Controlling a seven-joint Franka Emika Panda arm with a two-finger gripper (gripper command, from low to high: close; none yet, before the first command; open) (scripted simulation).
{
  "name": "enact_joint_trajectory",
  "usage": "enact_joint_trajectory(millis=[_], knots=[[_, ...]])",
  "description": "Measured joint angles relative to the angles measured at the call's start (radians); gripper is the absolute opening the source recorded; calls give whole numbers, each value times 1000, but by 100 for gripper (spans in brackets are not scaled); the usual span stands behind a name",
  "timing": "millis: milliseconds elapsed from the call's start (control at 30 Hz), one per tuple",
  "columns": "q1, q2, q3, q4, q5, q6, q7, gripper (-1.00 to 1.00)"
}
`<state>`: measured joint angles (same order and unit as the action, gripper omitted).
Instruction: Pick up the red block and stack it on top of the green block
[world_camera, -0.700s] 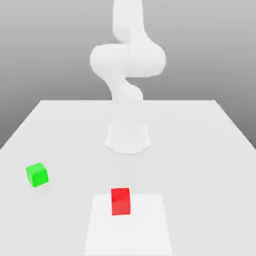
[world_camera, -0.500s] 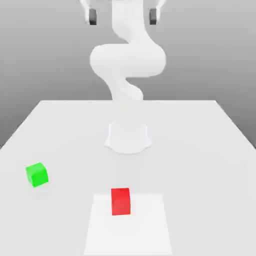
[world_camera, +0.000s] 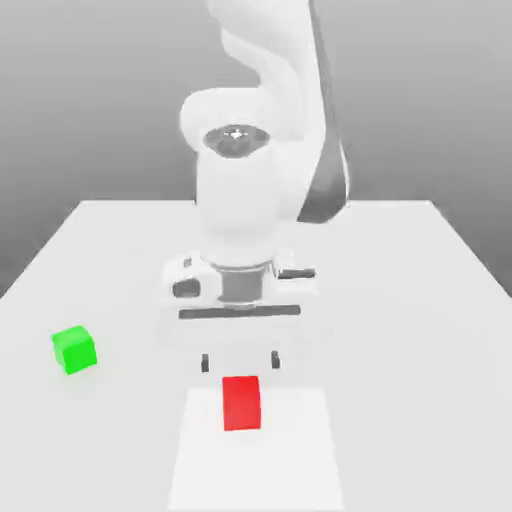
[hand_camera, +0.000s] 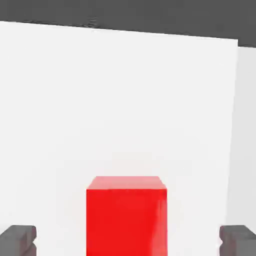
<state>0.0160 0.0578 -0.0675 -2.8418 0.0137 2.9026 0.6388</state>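
Your red matte cube (world_camera: 241, 404) sits on the white flat square patch (world_camera: 257, 475), by its far edge, nothing crowding it, so there's finger room. Your white two-jaw tool (world_camera: 240, 361) is fully open, empty, jaws either side of the cube's line, likely so you can drop straight and close. Green matte cube (world_camera: 75, 350): farther back, toward the desk (world_camera: 400, 350)'s edge on the exterior view's left, turned askew; match yaw when stacking.

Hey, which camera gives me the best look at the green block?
The exterior view: the green block sits there in plain sight, well off from the red block. In the hand view I can't make out any green.
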Motion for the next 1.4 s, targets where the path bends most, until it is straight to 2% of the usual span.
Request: enact_joint_trajectory(millis=[100, 133, 367, 600, 1300, 1400], knots=[[-23, 109, 29, 13, 25, 93, -19, 0], [-31, 141, 38, 18, 32, 120, -24, -100], [-34, 146, 41, 18, 29, 125, -21, -100], [-33, -79, 28, -14, -16, -68, 12, -100], [-549, -223, -286, 7, -141, -226, 520, -100], [-571, -173, -315, 11, -114, -181, 531, -100]])
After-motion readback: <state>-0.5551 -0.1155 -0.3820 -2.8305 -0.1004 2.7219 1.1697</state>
